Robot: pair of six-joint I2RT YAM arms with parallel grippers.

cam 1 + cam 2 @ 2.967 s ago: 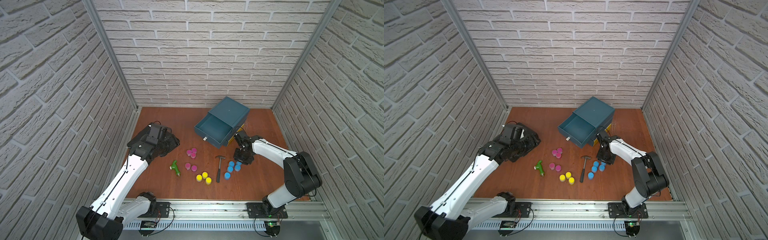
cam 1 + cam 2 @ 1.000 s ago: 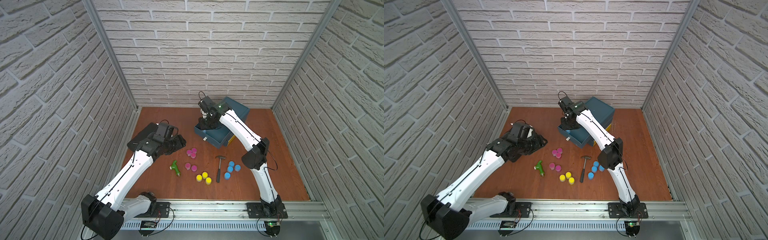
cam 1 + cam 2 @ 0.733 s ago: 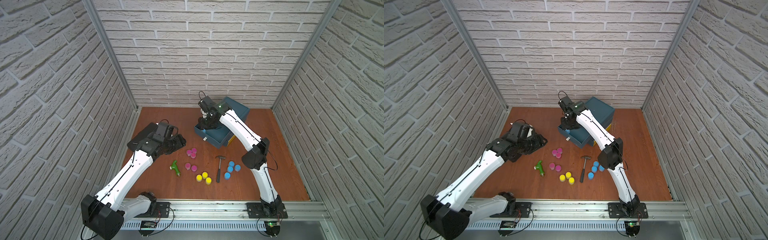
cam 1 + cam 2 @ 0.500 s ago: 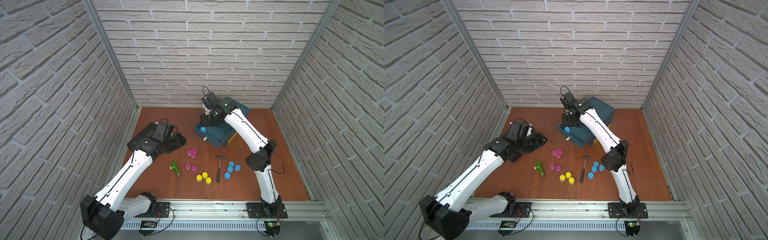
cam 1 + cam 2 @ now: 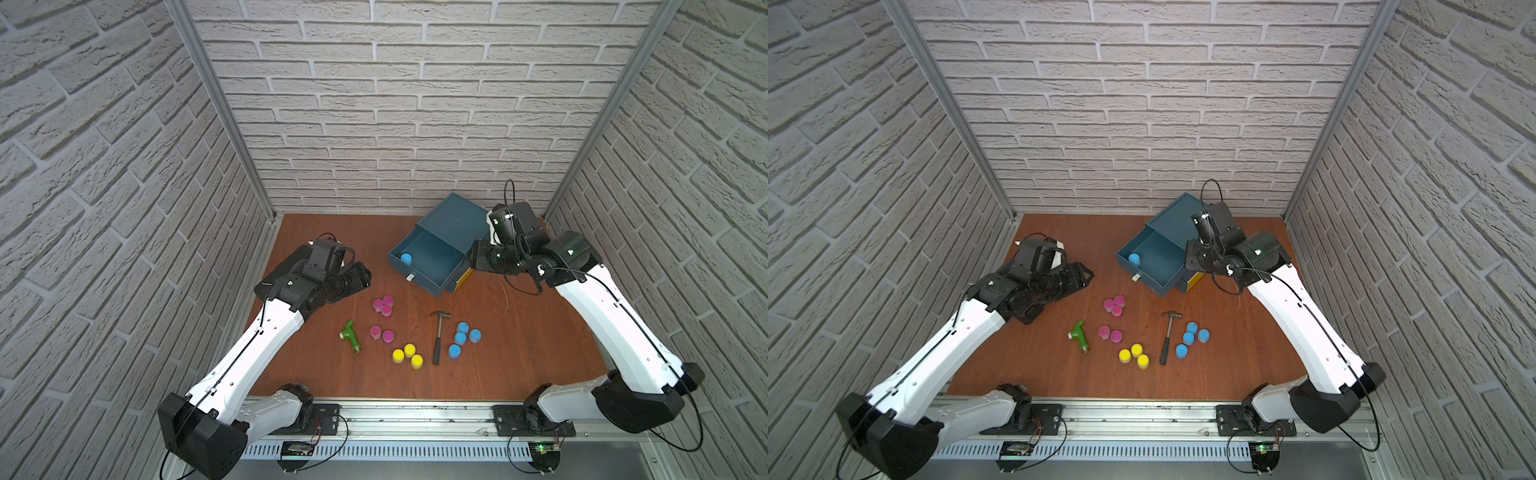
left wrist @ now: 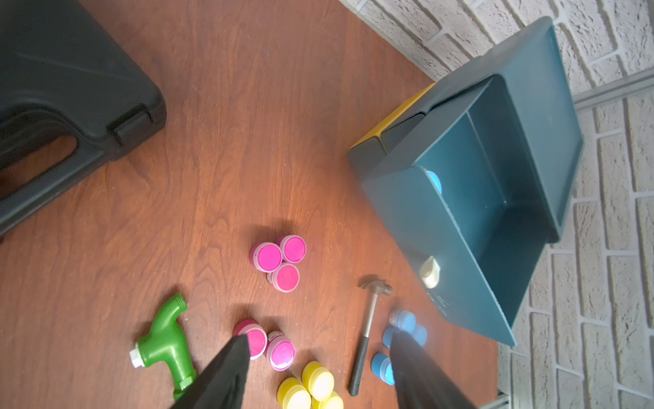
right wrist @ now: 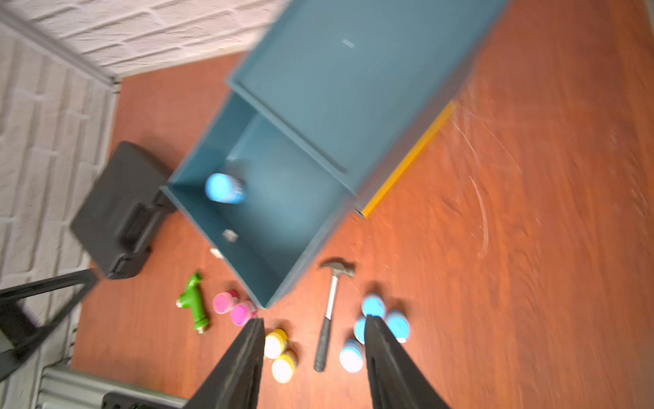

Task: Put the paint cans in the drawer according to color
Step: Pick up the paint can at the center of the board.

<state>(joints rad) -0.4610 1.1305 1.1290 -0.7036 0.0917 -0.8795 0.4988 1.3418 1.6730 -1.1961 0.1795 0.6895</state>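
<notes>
blue paint can [image 5: 406, 258] is now sitting in a front corner of the open drawer [image 5: 424, 286]. right fingers [image 7: 247, 354] are pulling back beside the cabinet, spread and empty. left fingers [image 6: 226, 371] are hovering spread near the pink cans [image 5: 383, 305]. four blue cans [image 5: 461, 338] are waiting on the surface [image 5: 519, 332], so sorting is only beginning.

A robot test cell in a lab is shown, dressed up as a small workshop: a wood-grain counter [image 5: 519, 353] is closed in on three sides by white mock-brick panels [image 5: 415, 124], which are joined at the corners by bare metal posts [image 5: 220, 108]. A left arm [image 5: 257, 345] and a right arm [image 5: 615, 324] are mounted on a metal rail [image 5: 415, 415] along the front edge. A hammer [image 5: 438, 336], a black tool case [image 6: 53, 88] and a drawer box [image 5: 453, 216] are laid out as props.
</notes>
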